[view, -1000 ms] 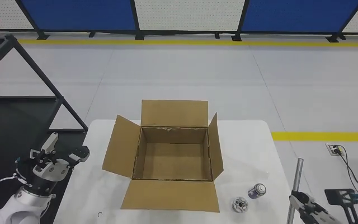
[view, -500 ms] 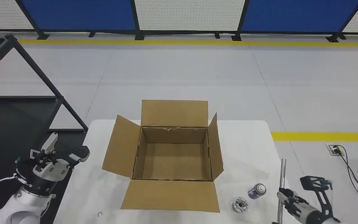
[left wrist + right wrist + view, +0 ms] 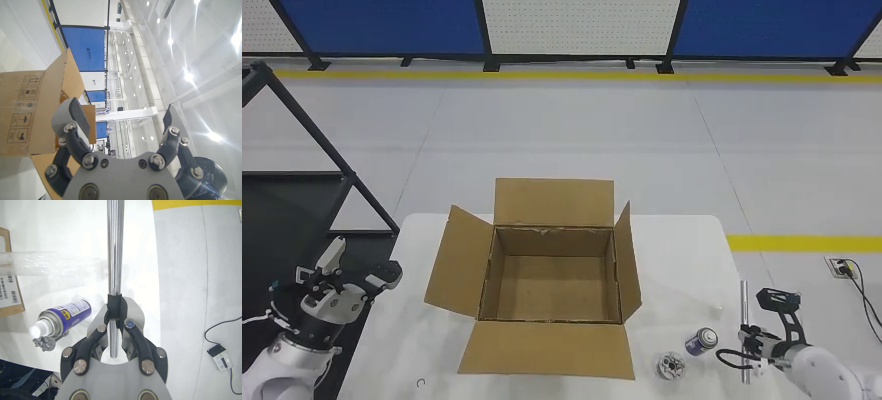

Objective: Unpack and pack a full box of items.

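An open cardboard box point(image 3: 552, 288) stands in the middle of the white table point(image 3: 682, 250), its inside bare. My right gripper point(image 3: 114, 310) is shut on a shiny metal rod point(image 3: 114, 256), held over the table's right edge point(image 3: 745, 320). Just beside it lie a purple spray can point(image 3: 65, 316) point(image 3: 701, 342) and a small grey toothed part point(image 3: 45, 344) point(image 3: 671, 365). My left gripper point(image 3: 124, 117) point(image 3: 360, 264) is open and holds nothing, off the table's left side, facing the box's outer wall point(image 3: 28, 106).
A clear plastic tube point(image 3: 37, 263) lies across the table between the box flap point(image 3: 9, 291) and the rod. A black metal frame point(image 3: 302, 150) stands at the left. A small power adapter with cable point(image 3: 220, 358) lies on the floor to the right.
My right gripper has come down at the lower right of the top view, carrying the rod leftward toward the spray can. The left arm has not moved.
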You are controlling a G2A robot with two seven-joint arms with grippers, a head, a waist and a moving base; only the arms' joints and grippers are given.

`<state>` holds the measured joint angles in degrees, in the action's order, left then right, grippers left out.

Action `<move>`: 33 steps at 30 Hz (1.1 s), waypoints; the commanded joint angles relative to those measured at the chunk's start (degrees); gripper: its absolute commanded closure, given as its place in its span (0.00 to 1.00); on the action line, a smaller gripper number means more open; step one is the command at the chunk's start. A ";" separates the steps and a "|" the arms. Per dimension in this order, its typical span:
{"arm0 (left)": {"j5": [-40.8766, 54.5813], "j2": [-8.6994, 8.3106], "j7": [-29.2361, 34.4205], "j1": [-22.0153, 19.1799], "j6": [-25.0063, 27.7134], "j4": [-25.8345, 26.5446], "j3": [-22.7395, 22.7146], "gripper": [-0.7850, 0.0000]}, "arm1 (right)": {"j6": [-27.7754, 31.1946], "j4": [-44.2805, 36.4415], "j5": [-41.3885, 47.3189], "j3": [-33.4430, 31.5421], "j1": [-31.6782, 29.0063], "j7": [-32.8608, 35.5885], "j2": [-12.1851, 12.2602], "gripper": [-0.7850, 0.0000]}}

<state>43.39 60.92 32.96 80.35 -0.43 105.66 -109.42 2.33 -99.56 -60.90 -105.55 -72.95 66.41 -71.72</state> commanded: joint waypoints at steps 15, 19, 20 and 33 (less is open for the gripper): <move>0.00 0.00 0.00 0.00 0.00 0.00 0.00 0.00 | -0.55 6.03 -5.34 3.97 3.74 1.65 1.24 1.00; 0.00 0.00 0.00 0.00 0.00 0.00 0.00 0.00 | -0.78 6.48 -5.81 4.79 4.10 1.94 1.44 1.00; 0.00 0.00 0.00 0.00 0.00 0.00 0.00 0.00 | -0.82 6.77 -5.83 5.00 4.27 2.06 1.49 1.00; 0.00 0.00 0.00 0.00 0.00 0.00 0.00 0.00 | -1.11 11.00 -5.10 6.85 6.42 2.10 2.09 0.95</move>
<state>43.39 60.92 32.96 80.35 -0.43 105.66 -109.42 1.29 -88.73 -66.06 -98.77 -66.60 68.49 -69.66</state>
